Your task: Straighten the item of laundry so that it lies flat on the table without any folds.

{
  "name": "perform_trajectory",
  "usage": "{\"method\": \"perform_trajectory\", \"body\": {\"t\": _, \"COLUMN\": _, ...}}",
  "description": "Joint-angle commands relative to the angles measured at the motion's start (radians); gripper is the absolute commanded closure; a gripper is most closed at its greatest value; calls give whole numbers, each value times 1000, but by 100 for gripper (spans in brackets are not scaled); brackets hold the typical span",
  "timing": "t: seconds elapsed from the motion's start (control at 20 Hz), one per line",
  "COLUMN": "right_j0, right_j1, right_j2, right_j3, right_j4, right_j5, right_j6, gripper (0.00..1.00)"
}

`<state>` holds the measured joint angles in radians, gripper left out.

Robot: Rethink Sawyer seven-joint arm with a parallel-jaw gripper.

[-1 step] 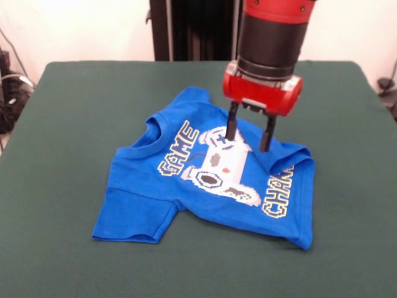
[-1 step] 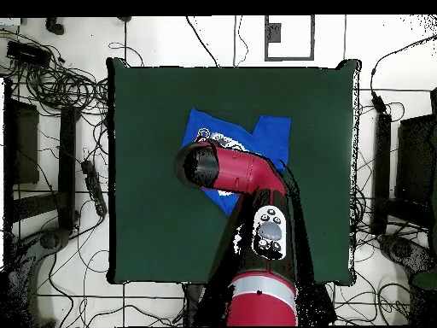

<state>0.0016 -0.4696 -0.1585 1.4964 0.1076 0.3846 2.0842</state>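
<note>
Tool (image 1: 249,134) open, tips over crumpled T-shirt's (image 1: 186,186) controller print (image 1: 220,166)

Arm (image 1: 273,31) descends vertically from above, black wrist section over a red gripper housing. Gripper (image 1: 249,135) points straight down, its two black fingers (image 1: 232,122) parted with a clear gap between them, nothing held between.

The table (image 1: 68,124) is a large rectangle covered in dark green felt-like cloth. Directly on it lies one thing, a small bright blue T-shirt (image 1: 186,198), near the table's middle with green cloth showing all around it. The shirt is not flat: its right part is bunched into folds, and the yellow-outlined lettering there is partly cut off.
</note>
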Motion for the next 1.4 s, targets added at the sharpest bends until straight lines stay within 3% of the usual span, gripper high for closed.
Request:
{"method": "perform_trajectory", "body": {"t": 0.05, "right_j0": -13, "right_j1": 48, "right_j2": 167, "right_j3": 22, "right_j4": 13, "right_j5": -66, "right_j6": 93, "gripper": 0}}
{"method": "perform_trajectory", "body": {"t": 0.65, "right_j0": 41, "right_j1": 65, "right_j2": 127, "right_j3": 38, "right_j4": 52, "right_j5": -99, "right_j6": 192, "gripper": 0}}
{"method": "perform_trajectory", "body": {"t": 1.4, "right_j0": 63, "right_j1": 95, "right_j2": 120, "right_j3": 40, "right_j4": 75, "right_j5": -87, "right_j6": 206, "gripper": 0}}
